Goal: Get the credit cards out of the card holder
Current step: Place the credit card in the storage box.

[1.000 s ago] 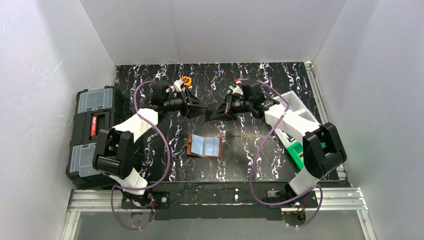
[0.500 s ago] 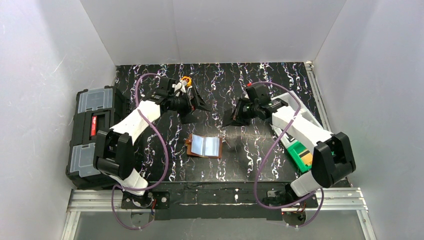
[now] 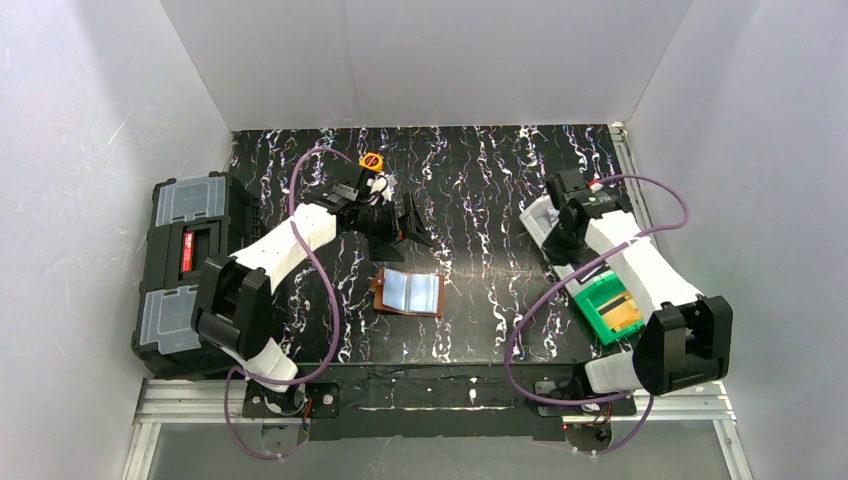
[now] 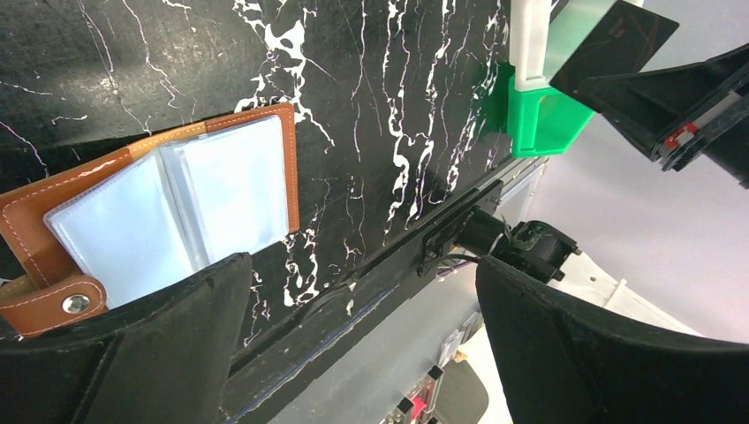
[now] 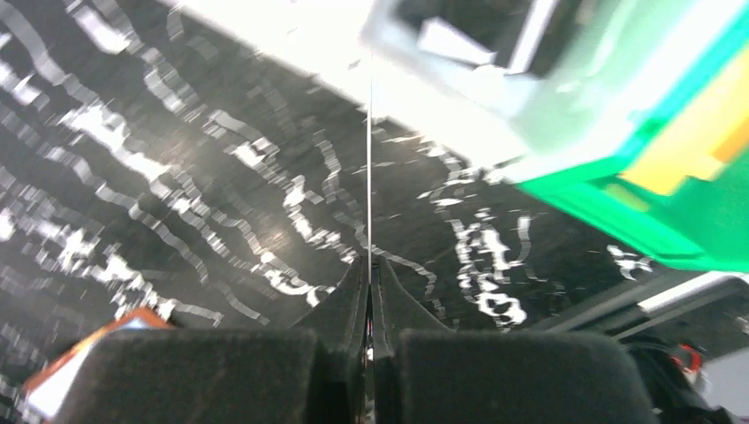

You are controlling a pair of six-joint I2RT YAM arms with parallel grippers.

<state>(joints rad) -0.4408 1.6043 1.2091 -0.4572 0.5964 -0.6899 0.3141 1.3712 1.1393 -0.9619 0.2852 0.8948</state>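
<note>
The card holder (image 3: 408, 292) lies open on the black marbled table, brown leather with pale clear pockets (image 4: 177, 203) facing up. My left gripper (image 3: 402, 230) hangs just behind it, open and empty (image 4: 362, 265), its fingers (image 4: 132, 353) straddling bare table. My right gripper (image 3: 556, 232) is at the right, beside the green bin (image 3: 605, 305). It is shut on a credit card, seen edge-on as a thin line (image 5: 369, 159) and as a dark flat plate (image 4: 618, 35). Another credit card, with an orange face (image 3: 625, 312), lies in the bin.
A black toolbox with grey lids (image 3: 185, 260) stands off the table's left edge. A small round orange object (image 3: 372, 160) sits at the back behind the left arm. The bin's white end (image 3: 538, 212) lies under the right gripper. White walls enclose three sides.
The two grippers were together at the centre. The left one opened and dropped toward the card holder; the right one swung away to the bin with the card.
</note>
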